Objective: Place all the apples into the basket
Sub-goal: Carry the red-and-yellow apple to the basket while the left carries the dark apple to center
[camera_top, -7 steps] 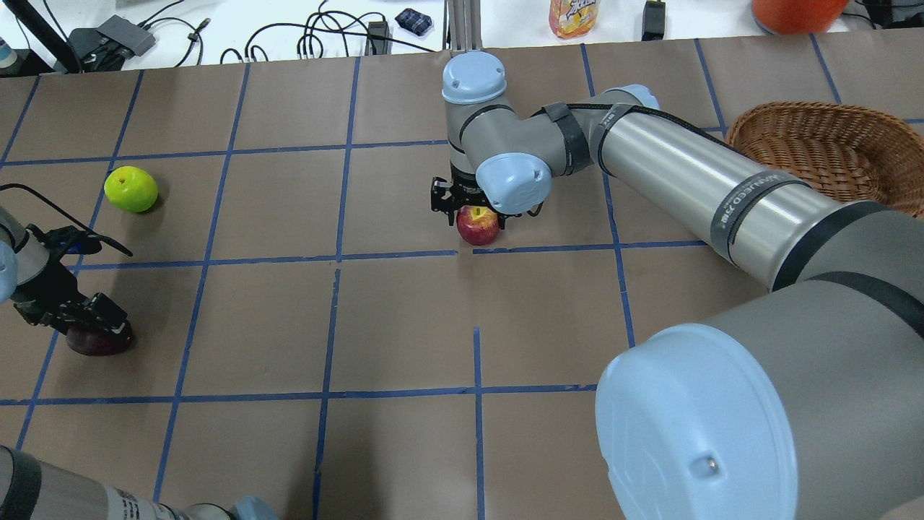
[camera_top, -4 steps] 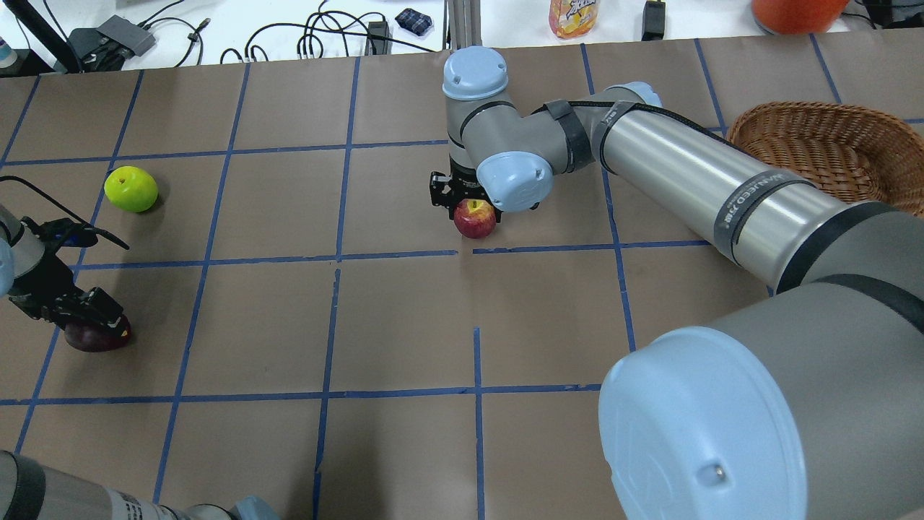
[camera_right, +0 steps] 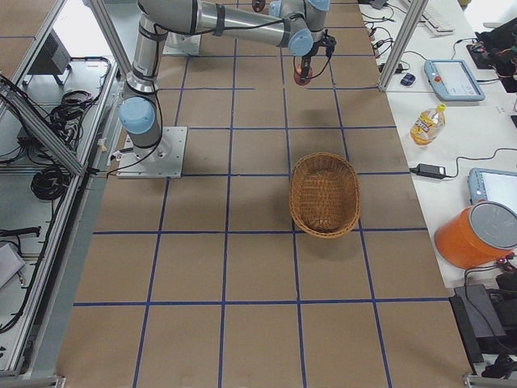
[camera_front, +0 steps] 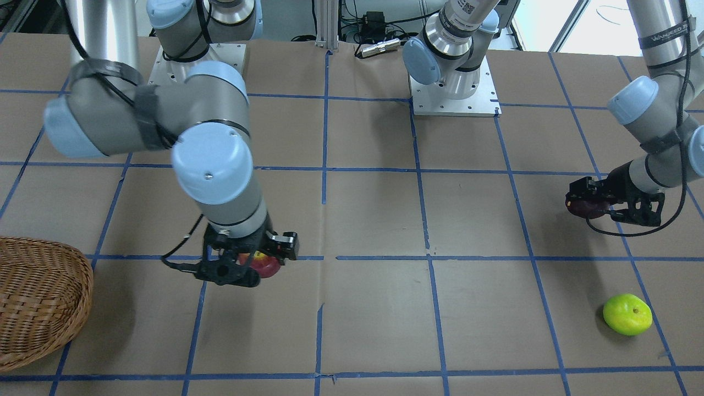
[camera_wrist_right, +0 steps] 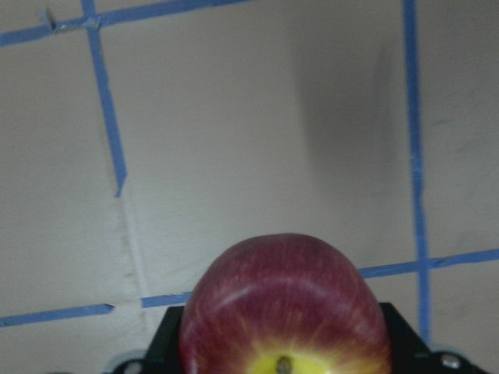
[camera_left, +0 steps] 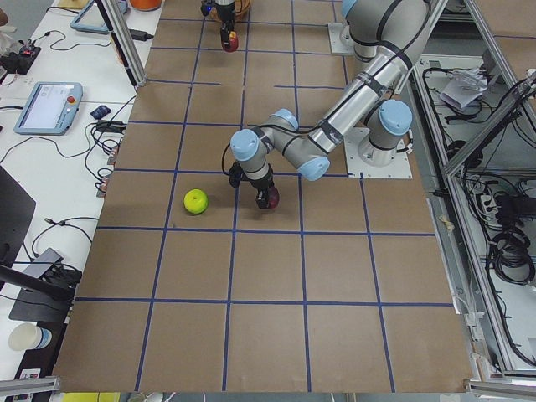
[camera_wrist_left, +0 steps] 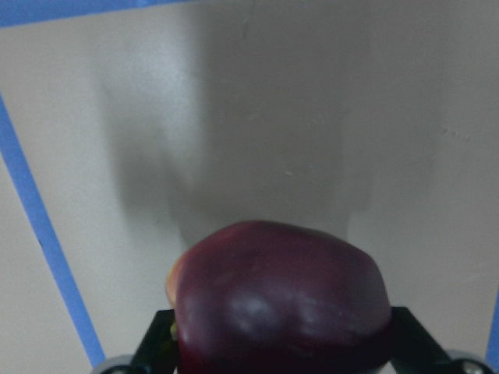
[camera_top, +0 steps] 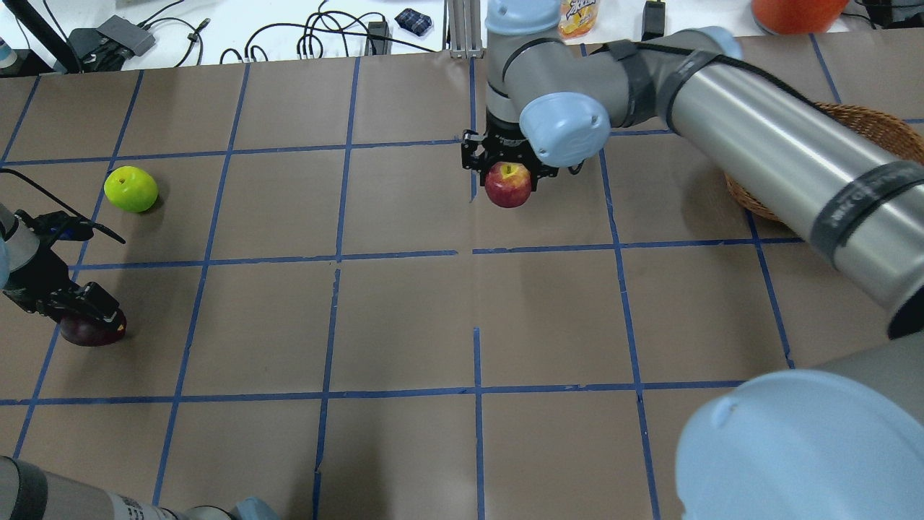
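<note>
My right gripper (camera_top: 509,173) is shut on the red apple (camera_top: 508,186) and holds it above the table, left of the wicker basket (camera_top: 877,130). The red apple fills the bottom of the right wrist view (camera_wrist_right: 284,312), yellow dimple up, and shows in the front view (camera_front: 268,265). My left gripper (camera_top: 86,318) is shut on the dark purple apple (camera_top: 88,332) at the table's left side, just off the surface; the left wrist view shows that apple (camera_wrist_left: 281,304) between the fingers. The green apple (camera_top: 131,189) lies free on the table beyond the left gripper. The basket (camera_front: 38,297) holds nothing.
A yellow drink bottle (camera_top: 574,16), an orange bucket (camera_top: 794,11) and cables (camera_top: 325,36) lie past the table's far edge. The right arm's forearm (camera_top: 779,159) passes left of the basket. Blue tape lines grid the brown table.
My right gripper has risen and carried the red apple away from me and to the right, toward the basket. My left gripper with the purple apple has shifted slightly left.
</note>
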You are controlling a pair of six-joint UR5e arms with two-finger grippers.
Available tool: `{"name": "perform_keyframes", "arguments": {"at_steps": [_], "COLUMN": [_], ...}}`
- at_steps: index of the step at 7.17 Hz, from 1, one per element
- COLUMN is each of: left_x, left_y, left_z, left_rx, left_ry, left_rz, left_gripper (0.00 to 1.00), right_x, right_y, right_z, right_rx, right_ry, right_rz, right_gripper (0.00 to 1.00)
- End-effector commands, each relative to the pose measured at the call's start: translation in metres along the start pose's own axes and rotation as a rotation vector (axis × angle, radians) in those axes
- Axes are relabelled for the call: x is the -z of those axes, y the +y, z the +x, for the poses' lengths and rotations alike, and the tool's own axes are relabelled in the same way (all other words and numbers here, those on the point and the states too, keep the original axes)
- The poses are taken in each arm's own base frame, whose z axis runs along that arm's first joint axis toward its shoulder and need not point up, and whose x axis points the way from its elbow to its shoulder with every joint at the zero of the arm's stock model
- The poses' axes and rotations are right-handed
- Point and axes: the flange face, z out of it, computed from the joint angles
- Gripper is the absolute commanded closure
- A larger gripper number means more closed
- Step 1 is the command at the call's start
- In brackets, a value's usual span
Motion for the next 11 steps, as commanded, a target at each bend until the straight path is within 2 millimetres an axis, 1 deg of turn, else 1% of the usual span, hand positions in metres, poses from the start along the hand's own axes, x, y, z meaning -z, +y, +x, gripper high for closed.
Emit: {"name": "perform_keyframes", "arguments": {"at_steps": [1,2,3,4,5,6,7,8,9,10,11], "left_x": [0.058,0.075,0.076,0.081,0.080,0.058,0.036,0.020,0.025,0.027,0.018], "left_y": [-0.055,-0.080,-0.102,-0.123,-0.139,-0.154,-0.163,-0.173,-0.178,-0.178,-0.180], "left_z": [0.083,0.151,0.216,0.275,0.339,0.406,0.455,0.470,0.487,0.516,0.530], "left_rx": [-0.101,-0.094,-0.099,0.028,0.098,0.126,0.142,0.169,0.197,0.199,0.190], "left_ry": [0.019,-0.004,0.034,0.029,0.027,0.045,0.091,0.099,0.110,0.115,0.117], "left_rz": [0.105,0.127,0.155,0.190,0.232,0.277,0.302,0.304,0.316,0.322,0.310], "left_gripper": [0.62,0.62,0.62,0.62,0.62,0.62,0.62,0.62,0.62,0.62,0.62], "right_x": [0.039,0.040,0.037,0.036,0.036,0.028,0.015,-0.001,-0.012,-0.025,-0.043], "right_y": [-0.026,-0.039,-0.050,-0.055,-0.055,-0.056,-0.063,-0.070,-0.071,-0.076,-0.085], "right_z": [0.123,0.177,0.244,0.303,0.345,0.377,0.417,0.448,0.475,0.494,0.509], "right_rx": [0.081,0.138,0.214,0.308,0.342,0.361,0.377,0.422,0.442,0.471,0.495], "right_ry": [-0.003,-0.003,-0.001,0.000,0.000,-0.003,0.011,0.031,0.038,0.058,0.078], "right_rz": [0.007,0.007,0.007,0.019,0.020,0.013,0.040,0.062,0.071,0.091,0.110], "right_gripper": [1.00,1.00,1.00,1.00,1.00,1.00,1.00,0.99,0.98,0.95,0.94]}}
